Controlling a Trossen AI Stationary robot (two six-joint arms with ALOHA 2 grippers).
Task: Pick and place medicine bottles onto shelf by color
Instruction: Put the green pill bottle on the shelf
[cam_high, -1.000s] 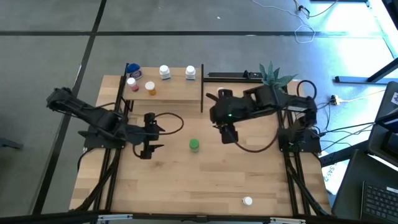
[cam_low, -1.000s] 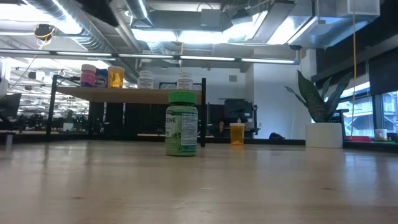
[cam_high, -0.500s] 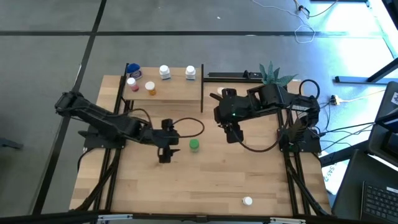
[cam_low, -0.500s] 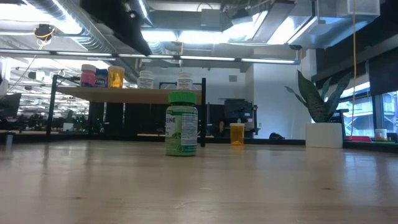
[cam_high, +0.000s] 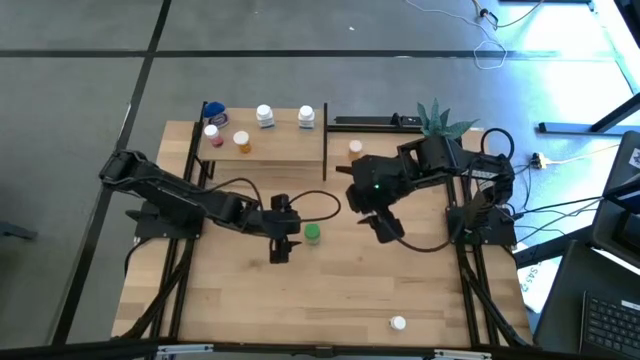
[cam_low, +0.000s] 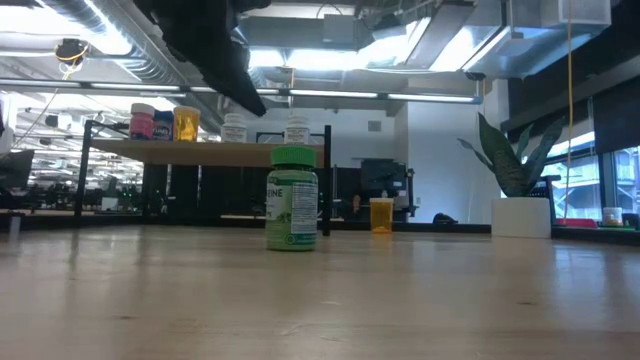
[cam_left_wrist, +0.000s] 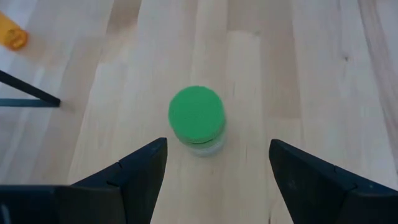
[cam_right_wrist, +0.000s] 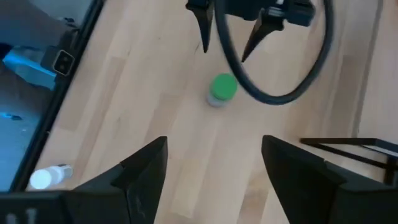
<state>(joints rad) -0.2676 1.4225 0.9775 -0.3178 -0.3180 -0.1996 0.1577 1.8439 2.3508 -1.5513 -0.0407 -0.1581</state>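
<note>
A green-capped medicine bottle (cam_high: 312, 233) stands upright on its base on the table; it also shows in the low view (cam_low: 292, 198) and both wrist views (cam_left_wrist: 196, 119) (cam_right_wrist: 221, 89). My left gripper (cam_high: 290, 235) (cam_left_wrist: 217, 171) is open, just left of this bottle, fingers pointing at it and touching nothing. My right gripper (cam_high: 386, 228) (cam_right_wrist: 214, 168) is open above the table, right of the bottle. The shelf (cam_high: 290, 150) (cam_low: 205, 152) carries blue (cam_high: 215, 115), pink (cam_high: 212, 133), orange (cam_high: 242, 142) and two white (cam_high: 265, 116) (cam_high: 306, 117) bottles.
An orange bottle (cam_high: 354, 147) (cam_low: 381, 214) stands on the table right of the shelf. A white bottle (cam_high: 398, 322) (cam_right_wrist: 46, 177) stands near the table's near edge. A potted plant (cam_high: 436, 120) (cam_low: 515, 175) sits at the far right. My left arm's cable (cam_right_wrist: 273, 93) loops over the table.
My left gripper has travelled toward the table's right edge, closing in on the green bottle from its left. My right gripper has drifted a little toward the near and right edges. The bottles have stayed where they were.
</note>
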